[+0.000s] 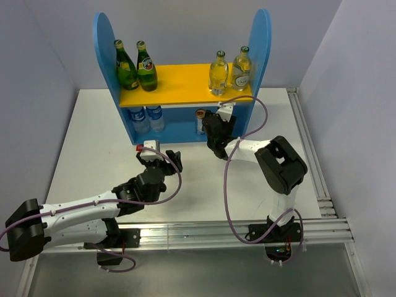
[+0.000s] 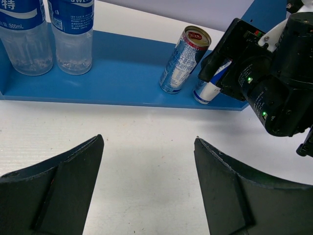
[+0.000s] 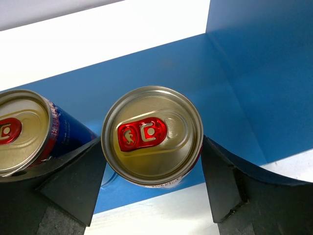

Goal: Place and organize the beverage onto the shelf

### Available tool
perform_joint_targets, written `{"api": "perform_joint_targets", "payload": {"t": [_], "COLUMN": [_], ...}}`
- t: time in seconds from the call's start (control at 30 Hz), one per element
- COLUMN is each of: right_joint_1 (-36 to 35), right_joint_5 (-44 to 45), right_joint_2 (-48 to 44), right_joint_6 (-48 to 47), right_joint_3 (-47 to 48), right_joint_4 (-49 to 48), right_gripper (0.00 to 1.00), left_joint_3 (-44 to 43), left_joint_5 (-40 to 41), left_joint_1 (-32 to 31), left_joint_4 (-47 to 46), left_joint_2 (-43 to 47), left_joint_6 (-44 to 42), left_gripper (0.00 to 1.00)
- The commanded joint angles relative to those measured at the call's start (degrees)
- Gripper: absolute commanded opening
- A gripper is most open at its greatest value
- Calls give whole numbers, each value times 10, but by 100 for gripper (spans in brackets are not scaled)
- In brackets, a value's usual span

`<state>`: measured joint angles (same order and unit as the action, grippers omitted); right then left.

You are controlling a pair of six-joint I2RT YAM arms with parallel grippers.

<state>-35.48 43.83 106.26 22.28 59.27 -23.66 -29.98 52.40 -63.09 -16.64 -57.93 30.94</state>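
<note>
The shelf (image 1: 185,83) stands at the back of the table. Two dark green bottles (image 1: 136,68) stand on the left of its yellow top board and two clear green-capped bottles (image 1: 230,71) on the right. My right gripper (image 1: 211,127) reaches into the lower tier. In the right wrist view it (image 3: 151,141) is open around the upright silver-red can (image 3: 151,134), which rests on the blue base (image 3: 195,68). The blue-silver can (image 3: 22,129) stands just left of it and shows in the left wrist view (image 2: 183,61). My left gripper (image 1: 164,162) (image 2: 148,139) is open and empty over the table.
Two blue-labelled water bottles (image 1: 146,117) (image 2: 49,34) stand on the left of the lower tier. The shelf's right side panel (image 3: 264,63) is close beside the released can. A metal rail (image 1: 315,167) runs along the table's right edge.
</note>
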Motion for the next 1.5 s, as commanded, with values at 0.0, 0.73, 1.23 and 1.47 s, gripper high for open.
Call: {"api": "perform_joint_targets", "payload": {"t": [0.0,0.73,1.23,1.47], "right_joint_1": [11,-21,-128,-190], "right_joint_5": [1,-24,36,-38], "right_joint_2": [-13,-100,-336,-552], "right_joint_6": [1,15,87,44], "right_joint_3": [37,-77,-154,-81], "right_joint_4": [-31,-35,147,422], "right_gripper": [82,86,86,94], "left_joint_3": [-2,-18,-68,-183], "left_joint_5": [8,9,36,35], "left_joint_1": [-2,-2,-4,-6], "left_joint_4": [-11,15,110,331], "left_joint_2": [12,5,12,69], "left_joint_6": [1,16,2,23], "left_gripper": [81,81,79,80]}}
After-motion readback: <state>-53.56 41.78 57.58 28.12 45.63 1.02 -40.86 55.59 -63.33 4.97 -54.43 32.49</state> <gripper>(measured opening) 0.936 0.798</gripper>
